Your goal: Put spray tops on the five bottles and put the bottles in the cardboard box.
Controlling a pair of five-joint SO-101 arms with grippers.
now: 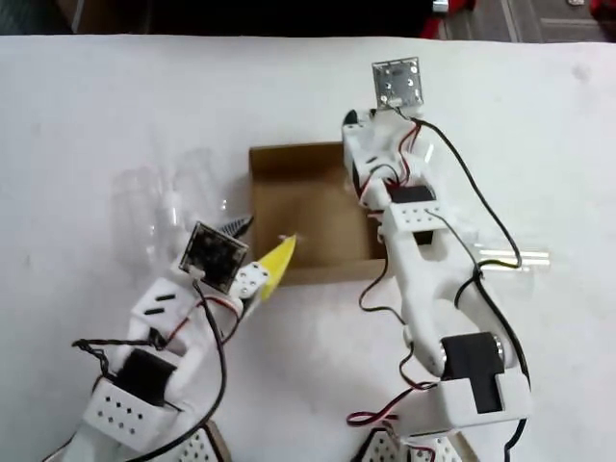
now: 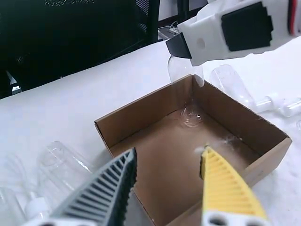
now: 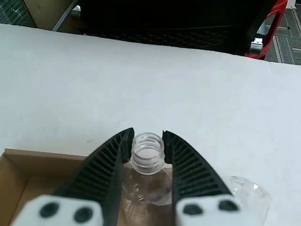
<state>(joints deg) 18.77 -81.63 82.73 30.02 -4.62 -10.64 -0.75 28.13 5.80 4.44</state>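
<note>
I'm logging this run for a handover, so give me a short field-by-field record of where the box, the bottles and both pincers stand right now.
cardboard box: open, on the white table
right pincer: shut on the held bottle at its neck, above the box
held bottle: upright, base down inside the box near its far wall; threaded neck bare, no spray top
left pincer: open, empty, over the box's near edge
other bottles: clear, lying on the table beside the box
</note>
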